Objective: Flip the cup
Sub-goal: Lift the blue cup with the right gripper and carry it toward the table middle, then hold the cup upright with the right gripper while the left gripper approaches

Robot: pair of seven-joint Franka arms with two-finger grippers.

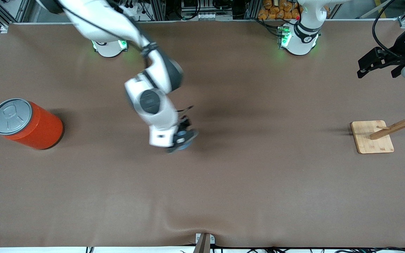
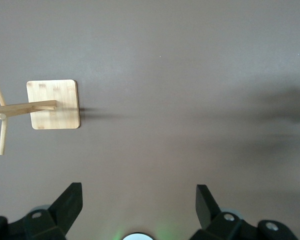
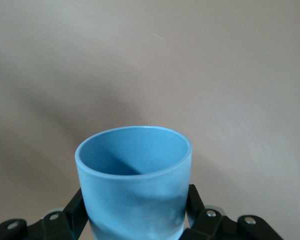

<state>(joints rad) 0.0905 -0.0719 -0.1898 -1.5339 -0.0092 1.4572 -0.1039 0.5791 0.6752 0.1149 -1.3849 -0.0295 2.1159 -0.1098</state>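
Observation:
The light-blue cup (image 3: 134, 185) fills the right wrist view, held between the black fingers (image 3: 76, 210) of my right gripper (image 3: 135, 212), its open mouth pointing toward the wrist. In the front view the right gripper (image 1: 183, 138) is over the middle of the brown table and only a sliver of the cup (image 1: 187, 143) shows under it. My left gripper (image 1: 364, 68) waits open and empty at the left arm's end of the table, high above it; its fingers (image 2: 70, 202) stand wide apart.
A big orange can (image 1: 30, 123) with a grey lid stands at the right arm's end of the table. A wooden peg stand (image 1: 373, 136) on a square bamboo base stands at the left arm's end; it also shows in the left wrist view (image 2: 53, 104).

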